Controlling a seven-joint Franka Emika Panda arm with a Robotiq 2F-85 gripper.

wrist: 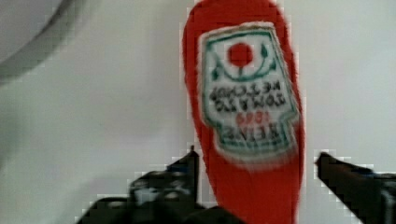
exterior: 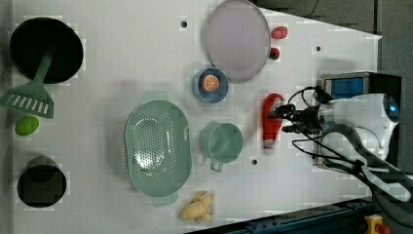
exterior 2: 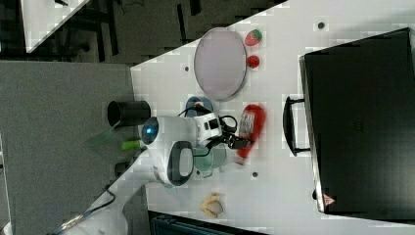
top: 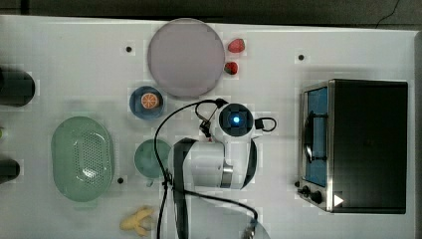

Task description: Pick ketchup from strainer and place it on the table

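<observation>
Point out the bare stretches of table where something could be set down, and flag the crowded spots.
Bare table lies between the strainer and the grey plate, and between the plate and the black oven. Crowded: the blue bowl, green cup, ketchup and gripper cluster together; strawberries hug the plate.

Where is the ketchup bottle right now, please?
In the left view the ketchup lies on the table, outside the strainer, between the green cup and the gripper.

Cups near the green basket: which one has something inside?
The blue cup, beside the grey plate, holds an orange slice; the green cup looks empty.
</observation>
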